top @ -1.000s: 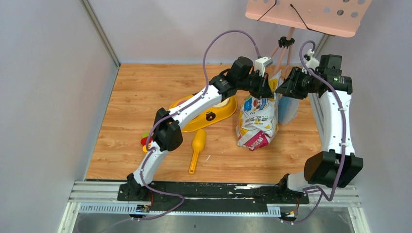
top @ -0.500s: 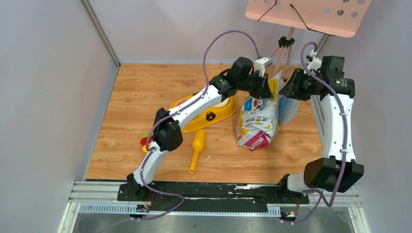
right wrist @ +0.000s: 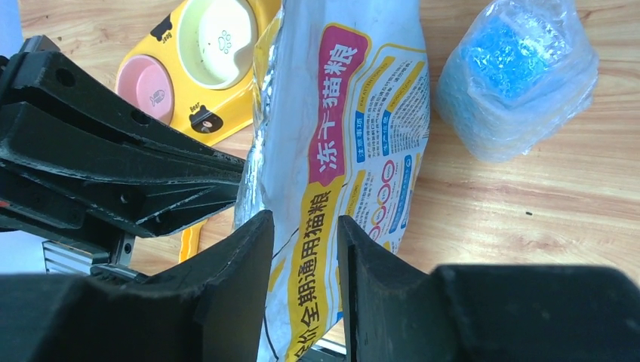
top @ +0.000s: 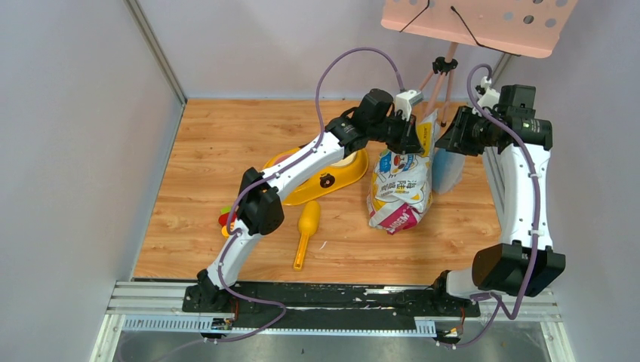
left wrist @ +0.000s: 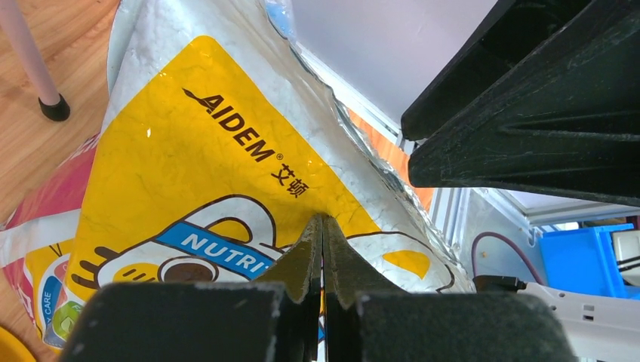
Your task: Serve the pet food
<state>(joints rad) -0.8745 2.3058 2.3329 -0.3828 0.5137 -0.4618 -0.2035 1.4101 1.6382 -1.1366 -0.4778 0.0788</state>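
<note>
Left wrist view shows the left tool clenched on the foil cat-food bag, the right tool parted beside it. The pet food, unseen, likely sits loose below both tools; slippery foil wants pinching near its rim.

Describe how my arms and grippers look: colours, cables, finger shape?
The left arm and right arm are white shells with black joint housings; a purple cable loops along each. The left gripper and right gripper have matte black, tapering fingers, faintly scuffed. No sleeves visible.
</note>
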